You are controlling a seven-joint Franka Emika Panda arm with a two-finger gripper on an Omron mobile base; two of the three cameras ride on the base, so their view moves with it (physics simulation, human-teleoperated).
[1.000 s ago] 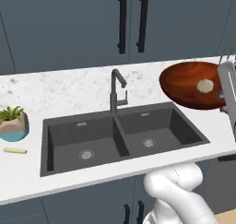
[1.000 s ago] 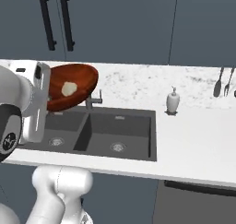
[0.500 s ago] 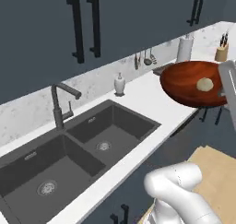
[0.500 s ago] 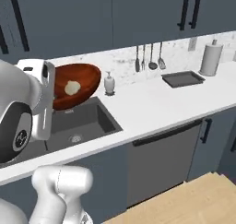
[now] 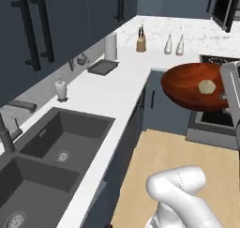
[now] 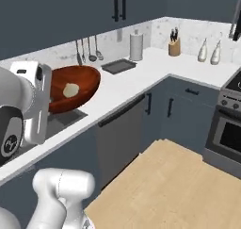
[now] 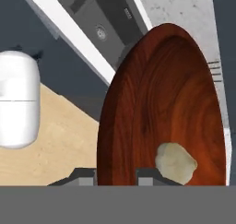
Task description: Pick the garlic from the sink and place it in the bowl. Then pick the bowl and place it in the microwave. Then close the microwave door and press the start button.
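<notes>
- Whole scene has swung since 1.0 s ago: base turning away from the sink (image 5: 51, 152), so the cameras moved, not the things. Stove now ahead at right.
- Bowl (image 5: 197, 86) rides with the arm, clear of the surface (image 5: 117, 88); garlic (image 5: 206, 86) inside it.
- Pincer (image 7: 116, 174) closed on the bowl rim, near the garlic.
- Judgement: carry leg toward the microwave underway; insertion, door and start button remain.

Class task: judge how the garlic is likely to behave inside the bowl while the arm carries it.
The garlic is roundish and lies loose, so it will probably roll if the bowl tilts. The bowl's glossy inside looks slippery, likely giving little grip. Its raised rim should probably keep the small bulb in.
</notes>
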